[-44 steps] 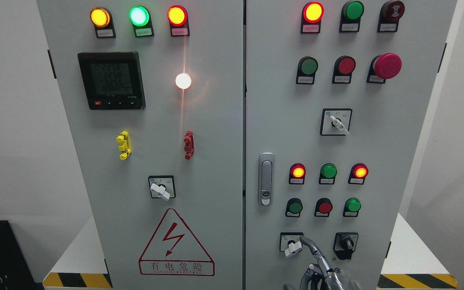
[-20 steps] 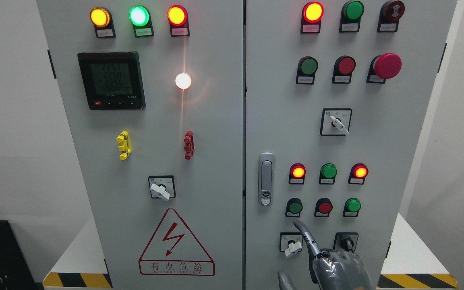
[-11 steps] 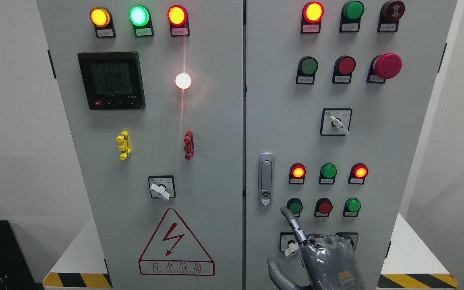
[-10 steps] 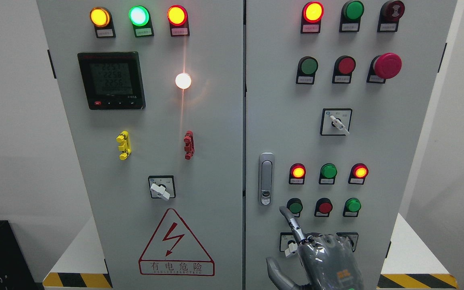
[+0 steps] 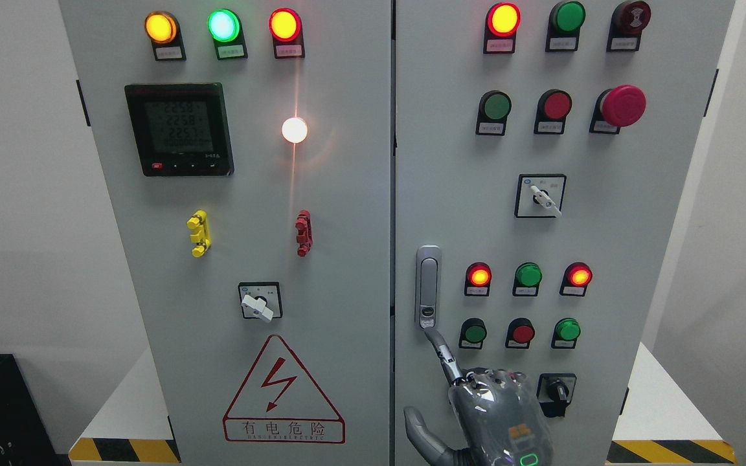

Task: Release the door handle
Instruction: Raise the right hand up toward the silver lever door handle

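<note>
The right hand (image 5: 496,414), grey and metallic, holds nothing: index finger (image 5: 443,353) stretched, thumb apart. Just above the fingertip stands the narrow silver upright door handle (image 5: 428,287), flat against the grey door.

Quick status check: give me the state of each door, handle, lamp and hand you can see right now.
Left door: closed.
Right door: closed.
Handle: flush in its housing, not gripped.
Right hand: index finger out, tip just below the handle, holding nothing.
White lamp: lit.
Meter: display on.
Emergency stop: untouched.
</note>
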Motion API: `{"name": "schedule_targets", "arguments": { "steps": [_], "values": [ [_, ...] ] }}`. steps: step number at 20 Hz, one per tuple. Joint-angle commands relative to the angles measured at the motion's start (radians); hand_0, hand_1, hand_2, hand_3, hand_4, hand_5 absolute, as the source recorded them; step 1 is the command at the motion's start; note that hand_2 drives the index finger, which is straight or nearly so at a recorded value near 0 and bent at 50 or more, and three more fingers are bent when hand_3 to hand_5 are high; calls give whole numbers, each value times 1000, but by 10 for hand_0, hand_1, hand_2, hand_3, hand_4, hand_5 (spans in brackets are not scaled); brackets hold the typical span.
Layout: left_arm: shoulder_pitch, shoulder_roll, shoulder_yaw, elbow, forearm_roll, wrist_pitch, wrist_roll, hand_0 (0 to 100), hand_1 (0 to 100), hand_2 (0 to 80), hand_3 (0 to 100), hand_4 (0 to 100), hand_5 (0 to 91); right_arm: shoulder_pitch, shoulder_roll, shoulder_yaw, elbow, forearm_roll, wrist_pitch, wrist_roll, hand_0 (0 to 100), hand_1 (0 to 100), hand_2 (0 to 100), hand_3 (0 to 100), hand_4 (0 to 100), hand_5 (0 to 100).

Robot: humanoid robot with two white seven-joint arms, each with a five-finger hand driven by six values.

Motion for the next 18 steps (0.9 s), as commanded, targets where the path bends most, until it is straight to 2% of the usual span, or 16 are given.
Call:
{"name": "schedule_targets", "arguments": {
  "steps": [1,3,12,18],
  "values": [
    [1,0,0,0,0,-1,-1,120,556,0,0,0,0,-6,47,39,50,21,35,-12,453,202,0,952,993,1000],
    [0,0,0,0,0,-1,-1,120,556,0,0,0,0,-6,47,43,59,21,44,-25,452,198,0,946,992,1000],
    [0,0,0,0,0,-1,-1,120,556,0,0,0,0,-9,47,52,62,22,96,-28,472,183,0,907,960,1000],
    [0,0,0,0,0,-1,-1,120,556,0,0,0,0,-36,47,53,82,21,99,-28,479,175,0,898,952,1000]
  ]
}}
